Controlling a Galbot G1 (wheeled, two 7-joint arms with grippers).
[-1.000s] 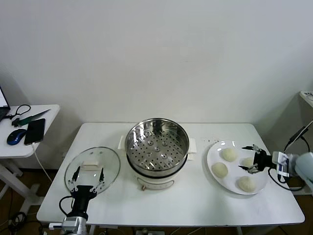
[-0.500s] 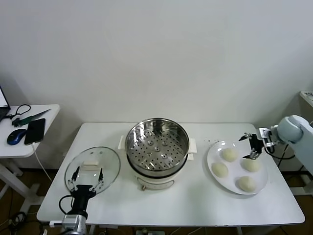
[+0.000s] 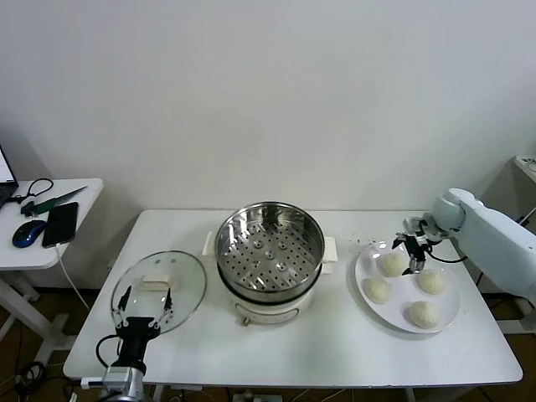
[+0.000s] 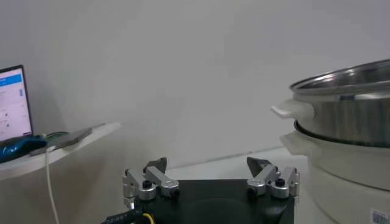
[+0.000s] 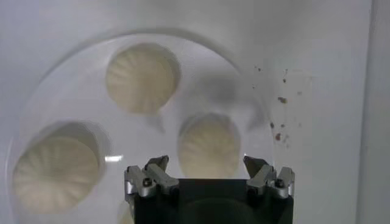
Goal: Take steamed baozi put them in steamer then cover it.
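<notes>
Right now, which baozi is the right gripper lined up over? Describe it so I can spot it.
Find the white plate right of the steamer. The open right gripper hovers over the baozi at the plate's far edge, nearest the steamer.

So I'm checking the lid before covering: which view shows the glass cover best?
The head view: the cover lies flat left of the steamer, left gripper over it. Neither wrist view shows it.

right gripper (image 5: 207,163) spread wide above 1 baozi (image 5: 209,146), 3 more on white plate (image 5: 79,122), dark specks on table (image 5: 304,73)
</notes>
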